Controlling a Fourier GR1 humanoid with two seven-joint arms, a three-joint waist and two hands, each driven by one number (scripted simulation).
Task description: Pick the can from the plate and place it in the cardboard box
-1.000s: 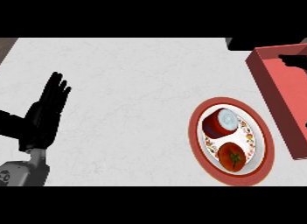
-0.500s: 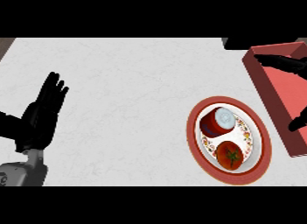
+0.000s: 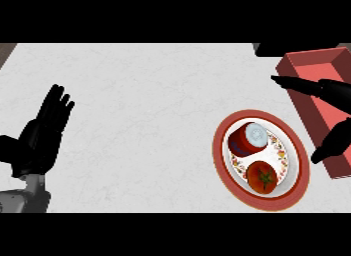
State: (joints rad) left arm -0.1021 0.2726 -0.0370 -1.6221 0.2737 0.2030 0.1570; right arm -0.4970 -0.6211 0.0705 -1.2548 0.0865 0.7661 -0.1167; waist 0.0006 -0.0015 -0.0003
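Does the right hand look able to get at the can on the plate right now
Probably yes. The right hand is open over the box, beside the plate, and nothing lies between it and the can. The tomato sits on the can's near side, off that path.

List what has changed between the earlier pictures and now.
The right hand has come further into view from the right, moving leftward over the red box towards the plate, fingers spread; it holds nothing. The can and tomato stayed on the plate. The left hand stayed open at the left.
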